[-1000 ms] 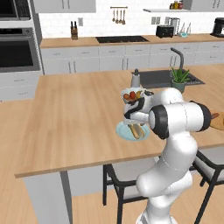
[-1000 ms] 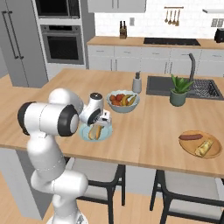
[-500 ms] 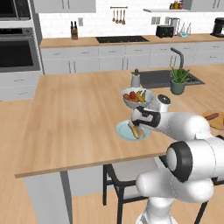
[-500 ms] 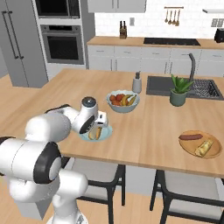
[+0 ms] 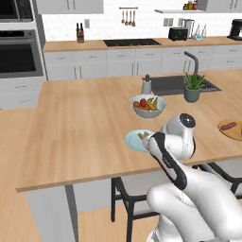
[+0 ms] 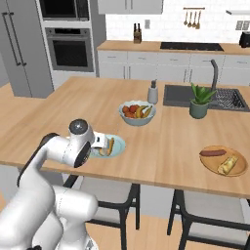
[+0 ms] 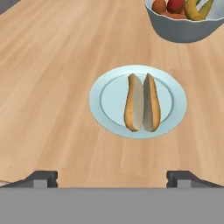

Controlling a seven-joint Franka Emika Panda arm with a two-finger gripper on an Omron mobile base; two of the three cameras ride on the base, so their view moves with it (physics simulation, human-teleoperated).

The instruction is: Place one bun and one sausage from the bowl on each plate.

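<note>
I've just pulled the arm back from the blue plate (image 7: 175,89), gripper (image 7: 112,178) spread wide and empty, bun (image 7: 141,103) sitting dead centre, so next up is a sausage (image 6: 213,153).

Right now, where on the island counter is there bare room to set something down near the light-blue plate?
Bare wood lies to the left of the light-blue plate, which holds a split bun, and between it and the tan plate with its sausage and bun. Crowded: beyond the plate, by the fruit bowl and the sink.
</note>
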